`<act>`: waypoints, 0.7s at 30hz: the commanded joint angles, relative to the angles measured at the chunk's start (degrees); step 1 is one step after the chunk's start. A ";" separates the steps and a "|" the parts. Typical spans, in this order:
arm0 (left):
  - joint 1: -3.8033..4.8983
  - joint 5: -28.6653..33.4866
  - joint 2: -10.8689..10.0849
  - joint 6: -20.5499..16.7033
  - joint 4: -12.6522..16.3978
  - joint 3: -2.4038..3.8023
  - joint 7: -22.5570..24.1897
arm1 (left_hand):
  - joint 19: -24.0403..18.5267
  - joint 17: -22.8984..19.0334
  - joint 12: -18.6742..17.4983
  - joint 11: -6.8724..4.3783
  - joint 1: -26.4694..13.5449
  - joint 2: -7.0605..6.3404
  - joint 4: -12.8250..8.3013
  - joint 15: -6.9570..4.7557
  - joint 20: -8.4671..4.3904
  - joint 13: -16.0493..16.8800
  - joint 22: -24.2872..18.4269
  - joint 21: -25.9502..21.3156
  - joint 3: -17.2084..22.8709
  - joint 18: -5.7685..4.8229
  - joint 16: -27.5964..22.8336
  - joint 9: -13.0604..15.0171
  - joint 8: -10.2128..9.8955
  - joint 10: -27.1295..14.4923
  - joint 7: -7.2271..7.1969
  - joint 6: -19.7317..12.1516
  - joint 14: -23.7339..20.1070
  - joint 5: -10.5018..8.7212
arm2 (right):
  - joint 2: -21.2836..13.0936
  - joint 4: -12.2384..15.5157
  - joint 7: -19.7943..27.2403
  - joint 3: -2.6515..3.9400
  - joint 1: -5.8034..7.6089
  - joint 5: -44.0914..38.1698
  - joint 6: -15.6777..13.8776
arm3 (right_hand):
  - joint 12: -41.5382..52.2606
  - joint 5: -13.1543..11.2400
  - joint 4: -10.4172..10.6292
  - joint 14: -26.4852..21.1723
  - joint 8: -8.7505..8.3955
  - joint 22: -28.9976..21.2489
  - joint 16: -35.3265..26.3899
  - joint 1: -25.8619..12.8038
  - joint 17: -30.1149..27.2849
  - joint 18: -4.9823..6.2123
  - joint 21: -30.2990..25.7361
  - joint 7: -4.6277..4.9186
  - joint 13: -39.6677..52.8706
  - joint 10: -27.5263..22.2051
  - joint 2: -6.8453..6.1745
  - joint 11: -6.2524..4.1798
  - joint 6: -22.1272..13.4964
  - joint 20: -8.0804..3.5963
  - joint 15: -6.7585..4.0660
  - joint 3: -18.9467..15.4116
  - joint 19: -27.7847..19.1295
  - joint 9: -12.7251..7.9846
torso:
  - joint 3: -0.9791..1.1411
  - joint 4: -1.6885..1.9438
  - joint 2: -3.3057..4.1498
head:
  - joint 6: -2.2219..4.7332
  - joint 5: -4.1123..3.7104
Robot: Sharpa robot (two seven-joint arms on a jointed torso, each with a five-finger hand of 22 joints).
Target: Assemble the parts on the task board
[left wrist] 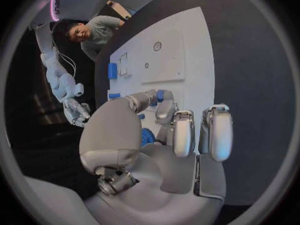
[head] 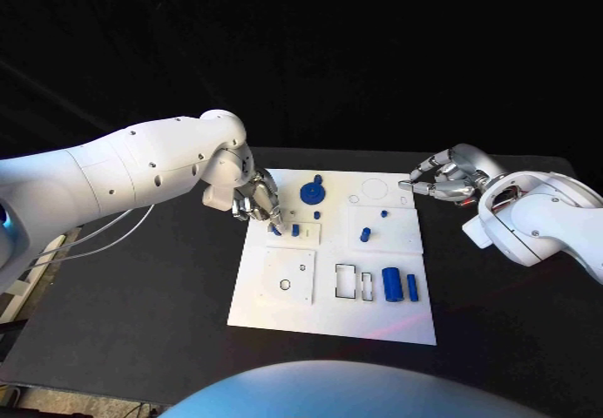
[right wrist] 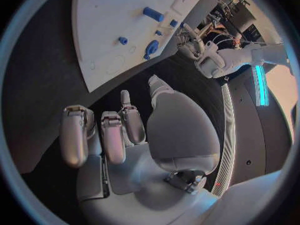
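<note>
I see my left hand (head: 255, 198) over the white board's (head: 283, 306) left upper part, thumb and finger pinching a small blue peg (left wrist: 160, 95). My right hand (head: 443, 180) sits off the board's top right corner, fingers curled, holding nothing. Blue disc (head: 312, 191) near top middle, two blue cylinders (head: 401, 285) in the lower right area.

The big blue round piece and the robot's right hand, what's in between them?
In the head view, between the blue round piece and the right hand lies bare white task board, marked only with an empty circle outline.
</note>
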 commanded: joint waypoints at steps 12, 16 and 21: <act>0.11 -10.58 1.41 -3.70 1.22 -0.45 1.59 | 4.27 15.09 0.55 0.10 -0.10 0.77 -8.75 0.42 0.33 0.60 14.06 0.69 7.79 -0.02 0.21 -0.13 -0.46 0.75 0.18 0.26 5.86 0.79 | 0.21 0.03 -0.01 0.01 -0.03 -0.55 0.72 | -0.07 0.29 0.11 5.97 0.27 9.83 0.23 0.48 15.09 1.15 -0.06 -0.13 3.98 -0.18 0.16 -0.12 -0.30 -0.34 -0.32 -0.31 0.94 0.06 | -0.03 0.03 0.03 | -0.22 0.13; 0.10 -11.15 1.61 -3.69 1.30 -0.50 1.57 | 4.26 15.09 0.58 0.11 -0.10 0.77 -8.80 0.42 0.34 0.63 14.06 0.68 7.72 -0.02 0.21 -0.14 -0.49 0.80 0.18 0.28 5.86 0.88 | 0.23 0.03 -0.01 0.01 -0.03 -0.55 0.74 | -0.07 0.29 0.11 5.97 0.27 9.83 0.23 0.48 15.09 1.15 -0.06 -0.13 3.98 -0.18 0.16 -0.12 -0.30 -0.34 -0.32 -0.31 0.94 0.06 | 0.01 0.04 0.02 | -0.28 0.19; 0.10 -11.58 1.96 -3.76 1.01 -0.60 1.53 | 4.26 15.09 0.58 0.12 -0.11 0.78 -8.82 0.42 0.34 0.62 14.06 0.66 7.69 -0.01 0.21 -0.14 -0.50 0.81 0.19 0.29 5.86 0.89 | 0.27 0.04 0.00 0.01 -0.03 -0.55 0.75 | -0.07 0.29 0.11 5.97 0.27 9.83 0.23 0.48 15.09 1.15 -0.06 -0.13 3.98 -0.18 0.16 -0.12 -0.30 -0.34 -0.32 -0.31 0.94 0.06 | 0.01 0.04 0.01 | -0.33 0.16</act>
